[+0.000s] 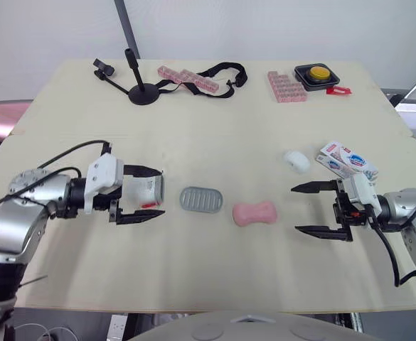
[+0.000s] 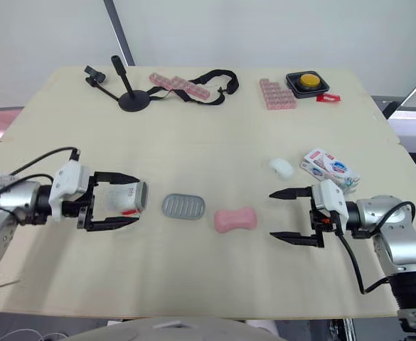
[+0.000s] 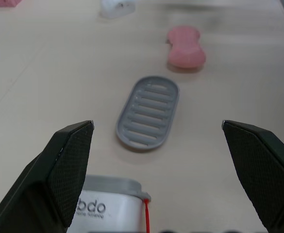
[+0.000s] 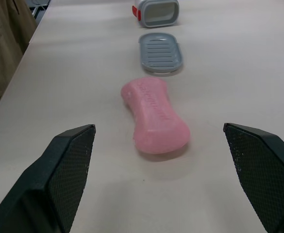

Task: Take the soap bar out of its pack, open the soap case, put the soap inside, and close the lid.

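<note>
Table: a broad, pale beige table with a smooth matte top (image 1: 215,128) takes up most of the scene; its far corners are plain, and its front edge runs along the near side.
Wall: a plain off-white wall (image 1: 279,28) stands close behind the table's far edge.
Pole: a slim grey metal pole (image 1: 126,28) rises at a slant in front of the wall.
Left of table: a pink, glossy surface (image 1: 0,119) lies beyond the table's edge.
Light: soft and even, leaving only faint shadows on the table top.
</note>
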You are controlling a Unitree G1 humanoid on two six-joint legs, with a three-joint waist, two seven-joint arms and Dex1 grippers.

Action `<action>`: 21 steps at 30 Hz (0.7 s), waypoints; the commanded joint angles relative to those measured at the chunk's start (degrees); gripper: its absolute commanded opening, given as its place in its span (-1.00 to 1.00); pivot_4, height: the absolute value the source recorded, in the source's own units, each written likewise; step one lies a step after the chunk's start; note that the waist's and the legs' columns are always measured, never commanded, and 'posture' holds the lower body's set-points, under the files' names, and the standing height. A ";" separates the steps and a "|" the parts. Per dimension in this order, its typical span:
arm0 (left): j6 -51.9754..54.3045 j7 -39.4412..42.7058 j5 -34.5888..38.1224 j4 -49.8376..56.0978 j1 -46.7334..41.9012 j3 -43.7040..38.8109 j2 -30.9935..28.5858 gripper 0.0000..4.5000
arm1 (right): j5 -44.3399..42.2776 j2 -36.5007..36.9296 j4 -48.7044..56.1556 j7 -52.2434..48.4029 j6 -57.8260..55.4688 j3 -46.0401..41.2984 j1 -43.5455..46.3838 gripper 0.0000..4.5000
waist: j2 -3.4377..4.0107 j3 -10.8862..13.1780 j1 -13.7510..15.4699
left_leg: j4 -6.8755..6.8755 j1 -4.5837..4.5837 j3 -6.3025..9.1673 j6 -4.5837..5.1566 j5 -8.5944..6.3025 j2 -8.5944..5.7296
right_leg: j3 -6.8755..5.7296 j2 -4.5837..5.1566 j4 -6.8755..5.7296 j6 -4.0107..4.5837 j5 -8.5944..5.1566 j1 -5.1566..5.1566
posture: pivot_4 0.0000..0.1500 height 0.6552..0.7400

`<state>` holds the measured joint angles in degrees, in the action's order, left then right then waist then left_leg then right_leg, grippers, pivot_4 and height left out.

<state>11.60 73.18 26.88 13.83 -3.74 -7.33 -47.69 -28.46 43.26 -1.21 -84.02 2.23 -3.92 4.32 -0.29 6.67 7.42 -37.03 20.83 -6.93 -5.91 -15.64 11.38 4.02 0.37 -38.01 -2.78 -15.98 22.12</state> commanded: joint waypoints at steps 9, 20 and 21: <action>-7.64 -1.74 -0.99 0.52 6.18 -1.93 1.38 1.00 | 2.73 2.06 3.36 0.38 0.03 1.38 1.20 1.00 | 0.00 0.00 -0.98 | 0.05 -0.06 -0.01 0.00 0.00 0.03 | 0.02 0.09 0.12 0.00 0.00 0.01 | 1.00 1.00; -8.22 -1.77 -0.20 0.70 6.92 -0.72 3.43 1.00 | 6.27 1.09 13.04 8.24 -8.89 7.38 6.45 1.00 | 0.00 0.00 -1.39 | 0.08 -0.14 -0.03 0.00 0.01 0.02 | 0.05 0.04 0.02 0.00 0.00 0.01 | 1.00 1.00; -8.58 -1.77 -0.59 0.41 6.95 -0.59 3.63 1.00 | 6.56 0.67 13.60 9.06 -9.66 8.11 7.15 1.00 | 0.00 0.00 -1.42 | 0.10 -0.16 -0.03 0.00 0.01 0.02 | 0.05 0.04 0.01 0.00 0.00 0.01 | 1.00 1.00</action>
<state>4.19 71.33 25.34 13.35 3.00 -7.75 -44.02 -22.05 44.36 10.22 -76.18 -6.42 3.80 10.60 -0.29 6.67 6.00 -36.91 20.64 -6.96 -5.92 -15.62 11.40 4.08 0.42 -38.00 -2.78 -15.98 22.12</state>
